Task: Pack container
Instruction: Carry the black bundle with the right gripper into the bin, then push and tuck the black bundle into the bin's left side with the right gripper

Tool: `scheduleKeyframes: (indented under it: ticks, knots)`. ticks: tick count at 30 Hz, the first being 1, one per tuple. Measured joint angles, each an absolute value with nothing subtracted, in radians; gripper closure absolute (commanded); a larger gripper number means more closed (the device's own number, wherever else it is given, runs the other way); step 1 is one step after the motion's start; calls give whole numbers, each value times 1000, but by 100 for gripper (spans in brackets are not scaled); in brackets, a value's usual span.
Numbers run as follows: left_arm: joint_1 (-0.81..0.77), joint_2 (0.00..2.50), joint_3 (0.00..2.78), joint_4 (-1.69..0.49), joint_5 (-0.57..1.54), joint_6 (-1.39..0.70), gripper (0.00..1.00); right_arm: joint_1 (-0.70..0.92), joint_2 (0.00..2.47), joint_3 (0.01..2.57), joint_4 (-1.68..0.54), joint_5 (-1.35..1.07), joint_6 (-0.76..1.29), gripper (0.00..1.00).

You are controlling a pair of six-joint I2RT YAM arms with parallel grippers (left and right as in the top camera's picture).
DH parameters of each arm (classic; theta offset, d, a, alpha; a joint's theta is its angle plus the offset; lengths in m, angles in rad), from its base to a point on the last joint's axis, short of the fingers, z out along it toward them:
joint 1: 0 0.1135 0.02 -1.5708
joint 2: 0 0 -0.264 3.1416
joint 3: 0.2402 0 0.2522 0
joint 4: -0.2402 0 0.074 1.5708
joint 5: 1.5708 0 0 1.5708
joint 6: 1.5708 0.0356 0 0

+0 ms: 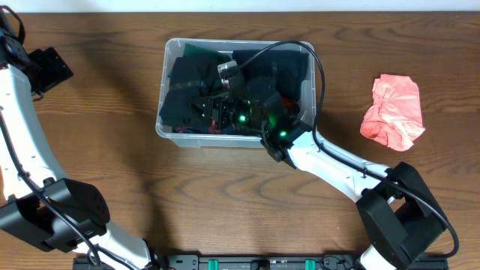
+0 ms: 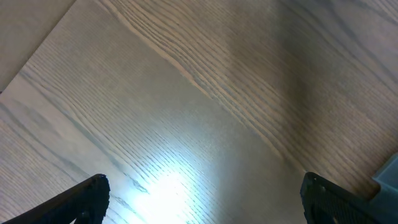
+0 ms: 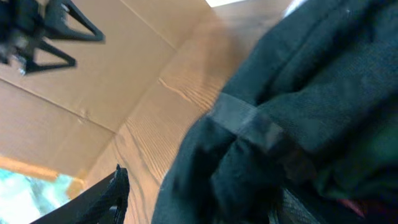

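The clear container [image 1: 162,120] stands at the middle back of the table and holds a heap of dark green and black clothes [image 1: 191,82]. My right gripper [image 1: 225,105] is above it, pointing nearly level. In the right wrist view the gripper [image 3: 205,199] has its fingers wide apart with the dark cloth [image 3: 311,93] bunched between them. My left gripper [image 1: 54,69] is at the far left back, away from the container. In the left wrist view it [image 2: 205,199] is open and empty over bare wood, and a corner of the container [image 2: 389,177] shows at the right edge.
A crumpled pink cloth [image 1: 393,112] lies on the wooden table to the right of the container. A black cable loops from the right arm over the container's right side [image 1: 321,82].
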State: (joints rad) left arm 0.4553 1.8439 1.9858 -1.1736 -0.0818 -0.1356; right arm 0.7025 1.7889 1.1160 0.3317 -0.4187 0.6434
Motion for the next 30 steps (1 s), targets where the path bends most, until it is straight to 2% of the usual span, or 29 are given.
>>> scheduleKeyframes:
  ticks: [8, 11, 13, 14, 15, 16, 17, 30]
  knots:
    - [455, 1844, 1986, -1174, -82, -135, 2, 683, 1666, 1238, -99, -347, 434, 29]
    - [455, 1844, 1986, -1174, -82, -135, 2, 675, 1617, 1332, -174, -290, 350, 34]
    - [455, 1844, 1986, -1174, -82, -135, 2, 675, 1597, 1368, -168, -262, 309, 45]
    - [455, 1844, 1986, -1174, -82, -135, 2, 675, 1591, 1376, -163, -250, 293, 58]
    - [455, 1844, 1986, -1174, -82, -135, 2, 675, 1590, 1378, -155, -240, 279, 77]
    - [455, 1844, 1986, -1174, -82, -135, 2, 676, 1592, 1379, -148, -231, 265, 91]
    - [455, 1844, 1986, -1174, -82, -135, 2, 675, 1600, 1379, -137, -223, 258, 98]
    - [455, 1844, 1986, -1174, -82, -135, 2, 675, 1827, 1377, 91, -188, 203, 99]
